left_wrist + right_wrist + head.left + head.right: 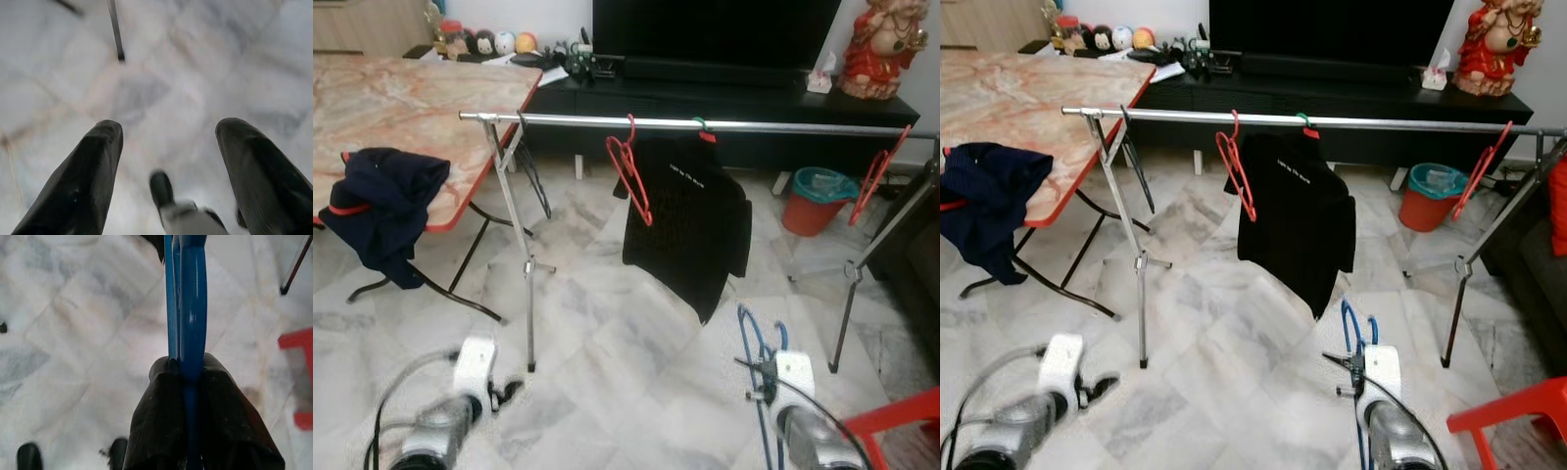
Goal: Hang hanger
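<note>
Low at the right of the head views, the right gripper (188, 377) pinches a blue hanger (756, 338) between its two black fingers (156, 421), the hanger standing up from the grip over the marble floor (607, 362), below and in front of the rail (724, 124). The rail runs level across a metal rack, with a black shirt (685, 220) hanging from it near the middle on a hanger with a green hook. A red hanger (628, 176) hangs just left of the shirt, and another red hanger (873, 176) hangs near the rail's right end. The left gripper (168, 142) is held low on the left, its fingers (83, 176) spread wide apart with nothing between them, pointing at the floor near a rack foot. A dark garment (382, 206) drapes over the edge of a table (401, 98) at left. An orange bin (815, 201) stands behind the rack.
</note>
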Motion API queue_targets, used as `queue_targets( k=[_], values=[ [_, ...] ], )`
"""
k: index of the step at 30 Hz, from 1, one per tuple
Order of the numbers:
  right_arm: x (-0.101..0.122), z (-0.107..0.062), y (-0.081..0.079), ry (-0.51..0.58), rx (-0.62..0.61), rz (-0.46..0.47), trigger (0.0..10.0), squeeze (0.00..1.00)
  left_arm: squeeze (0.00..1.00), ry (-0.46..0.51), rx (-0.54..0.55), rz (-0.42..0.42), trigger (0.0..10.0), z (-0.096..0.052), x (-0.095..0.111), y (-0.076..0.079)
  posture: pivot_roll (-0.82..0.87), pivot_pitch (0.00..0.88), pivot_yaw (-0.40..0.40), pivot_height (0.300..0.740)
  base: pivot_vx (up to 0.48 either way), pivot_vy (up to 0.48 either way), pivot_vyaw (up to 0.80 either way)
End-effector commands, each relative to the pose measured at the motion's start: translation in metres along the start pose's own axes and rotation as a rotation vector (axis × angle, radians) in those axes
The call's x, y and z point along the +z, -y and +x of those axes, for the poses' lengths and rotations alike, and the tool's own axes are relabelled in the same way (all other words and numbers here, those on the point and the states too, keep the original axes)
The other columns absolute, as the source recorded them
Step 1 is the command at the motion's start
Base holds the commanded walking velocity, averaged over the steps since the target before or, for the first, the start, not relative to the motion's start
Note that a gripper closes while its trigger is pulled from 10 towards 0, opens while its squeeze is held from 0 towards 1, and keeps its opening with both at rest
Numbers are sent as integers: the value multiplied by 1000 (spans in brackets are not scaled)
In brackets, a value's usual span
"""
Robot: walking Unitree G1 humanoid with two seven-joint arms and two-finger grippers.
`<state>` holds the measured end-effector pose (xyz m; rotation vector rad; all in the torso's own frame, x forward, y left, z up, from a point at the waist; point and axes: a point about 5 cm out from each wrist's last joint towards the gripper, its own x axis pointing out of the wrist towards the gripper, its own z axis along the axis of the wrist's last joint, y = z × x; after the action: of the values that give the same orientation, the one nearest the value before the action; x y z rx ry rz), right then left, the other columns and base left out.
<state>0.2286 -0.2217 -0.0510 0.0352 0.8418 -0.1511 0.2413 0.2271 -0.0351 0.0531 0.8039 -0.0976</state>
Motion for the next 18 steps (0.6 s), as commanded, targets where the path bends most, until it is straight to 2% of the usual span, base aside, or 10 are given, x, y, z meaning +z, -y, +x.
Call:
queue_targets(
  k=[1, 4, 5, 7, 8, 13, 18],
  values=[
    [-4, 0, 2, 6, -14, 30, 10000, 0, 0, -14, 11, -18, 10000, 1, -7, 2, -103, 0, -51, 740, 0, 0, 0],
    [-23, -3, 2, -40, -49, 74, 10000, 0, 0, -116, 28, -29, 10000, 0, -35, 11, -100, 0, -48, 740, 0, 0, 0],
    [-31, -4, 3, -56, -85, 98, 10000, 0, 0, -179, 22, -17, 10000, -2, -52, 17, -103, 0, -47, 740, 0, 0, 0],
    [-36, -5, 3, -61, -104, 129, 10000, 0, 0, -219, 22, -12, 10000, -5, -64, 21, -107, 0, -43, 740, 0, 0, 0],
    [-40, -6, 0, -64, -87, 134, 10000, 0, 0, -249, 35, -29, 10000, -9, -77, 22, -104, 0, -45, 740, 0, 0, 0],
    [-51, -8, -7, -88, -52, 88, 10000, 0, 0, -263, 32, -43, 10000, -12, -88, 27, -100, 0, -50, 740, 0, 0, 0],
    [-58, -10, -5, -120, -47, 54, 10000, 0, 0, -268, 38, -55, 10000, -11, -90, 32, -87, 0, -64, 740, 0, 0, 0]
  ],
)
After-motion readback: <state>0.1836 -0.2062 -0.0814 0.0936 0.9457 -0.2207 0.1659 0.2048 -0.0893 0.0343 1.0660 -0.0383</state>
